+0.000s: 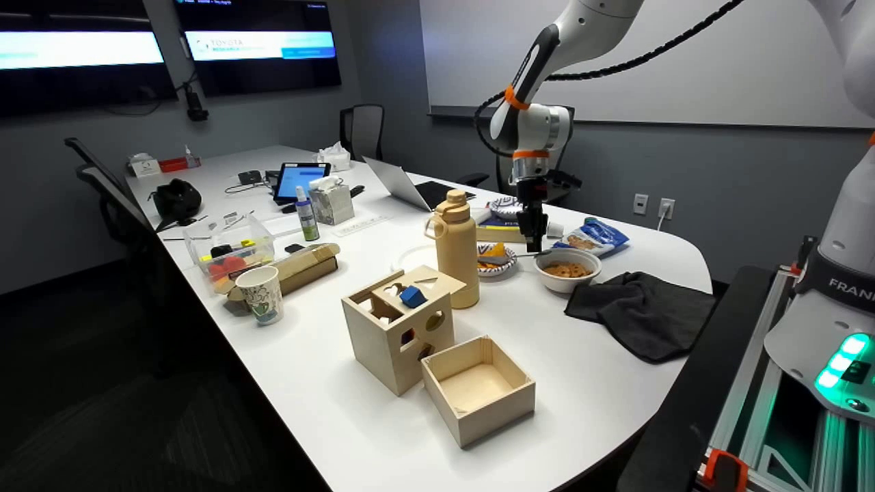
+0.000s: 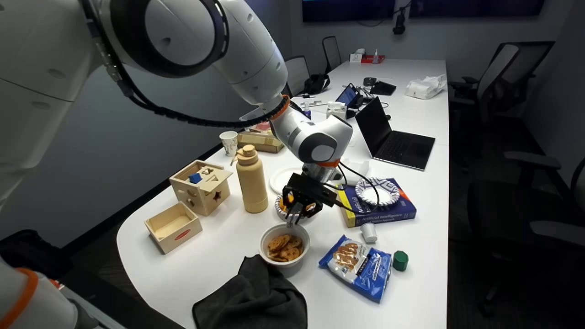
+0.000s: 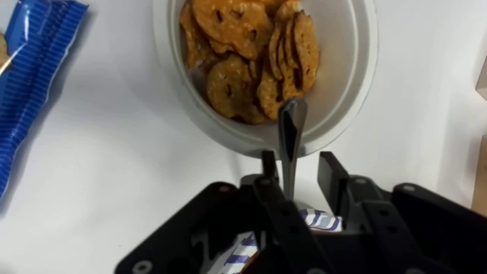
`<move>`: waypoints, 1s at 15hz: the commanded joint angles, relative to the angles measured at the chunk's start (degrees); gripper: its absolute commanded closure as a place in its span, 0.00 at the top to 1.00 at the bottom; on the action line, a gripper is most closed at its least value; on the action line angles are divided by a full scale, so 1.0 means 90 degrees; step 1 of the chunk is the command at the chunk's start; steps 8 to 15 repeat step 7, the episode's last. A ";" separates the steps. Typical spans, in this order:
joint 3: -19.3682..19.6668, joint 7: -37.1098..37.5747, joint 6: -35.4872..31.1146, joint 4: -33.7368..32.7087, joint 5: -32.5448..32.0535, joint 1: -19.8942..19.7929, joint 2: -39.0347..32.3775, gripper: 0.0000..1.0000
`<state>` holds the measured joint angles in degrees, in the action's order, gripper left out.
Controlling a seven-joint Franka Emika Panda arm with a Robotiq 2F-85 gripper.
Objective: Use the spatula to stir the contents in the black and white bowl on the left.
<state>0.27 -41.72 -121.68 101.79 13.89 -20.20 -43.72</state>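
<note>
In an exterior view our striped bowl (image 1: 499,272) sits left of the white bowl (image 1: 564,285); the spatula (image 3: 290,140) overhangs its rim, likely light, stiff, slick: we'd pinch the handle just outside, between the gripper's (image 3: 296,158) parted fingers.

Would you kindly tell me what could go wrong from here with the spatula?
The open gripper straddles the spatula, which might slip or twist during the grasp. Its handle reaches over the white bowl and could disturb the chips. The bottle stands close to the patterned bowl; a wide stir might knock it.
</note>
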 commanded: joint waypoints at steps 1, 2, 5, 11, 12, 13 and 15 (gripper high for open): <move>-0.0042 -0.0051 -0.0181 0.0381 -0.0133 -0.0001 0.0362 0.68; -0.0044 -0.0045 -0.0189 0.0442 -0.0148 0.0011 0.0453 0.74; -0.0049 -0.0026 -0.0154 0.0563 -0.0193 0.0039 0.0714 0.96; -0.0034 0.0003 -0.0157 0.0637 -0.0244 0.0076 0.0882 1.00; -0.0034 0.0003 -0.0157 0.0637 -0.0244 0.0076 0.0882 1.00; -0.0034 0.0003 -0.0157 0.0637 -0.0244 0.0076 0.0882 1.00; -0.0034 0.0003 -0.0157 0.0637 -0.0244 0.0076 0.0882 1.00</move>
